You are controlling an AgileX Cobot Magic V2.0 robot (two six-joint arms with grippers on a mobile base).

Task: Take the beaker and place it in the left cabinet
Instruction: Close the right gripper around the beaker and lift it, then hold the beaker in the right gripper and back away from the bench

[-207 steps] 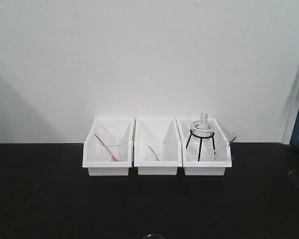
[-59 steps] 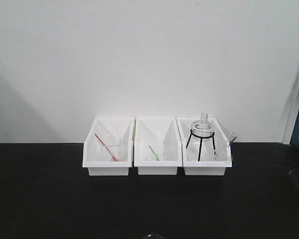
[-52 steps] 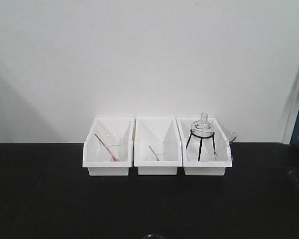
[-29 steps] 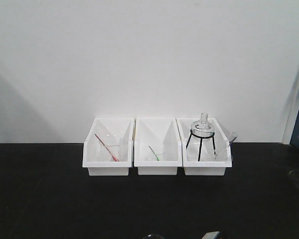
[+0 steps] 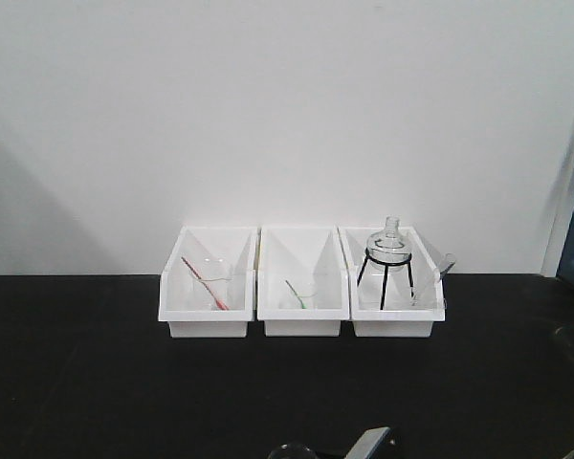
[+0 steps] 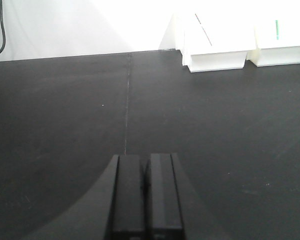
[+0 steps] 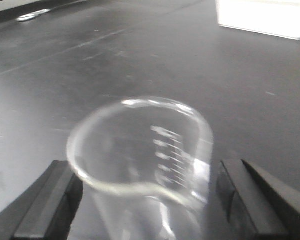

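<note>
The beaker (image 7: 145, 160) is clear glass with white graduation marks and stands on the black table (image 7: 140, 60). In the right wrist view it sits between the jaws of my right gripper (image 7: 149, 176), which is open. The black fingers (image 7: 60, 195) stand on either side, and a narrow gap shows at the right one. In the front view only the beaker's rim (image 5: 292, 451) and one grey finger (image 5: 368, 444) show at the bottom edge. My left gripper (image 6: 145, 161) is shut and empty over the bare table. The left cabinet is out of view.
Three white plastic bins (image 5: 207, 287) stand in a row at the back against the white wall. The left and middle bins hold small glassware with coloured rods. The right bin holds a round flask on a black wire tripod (image 5: 389, 251). The bins also show in the left wrist view (image 6: 217, 42).
A grey finger of my right gripper has come into the front view at the bottom edge and has moved left and up beside the beaker's rim. The bins have not moved.
</note>
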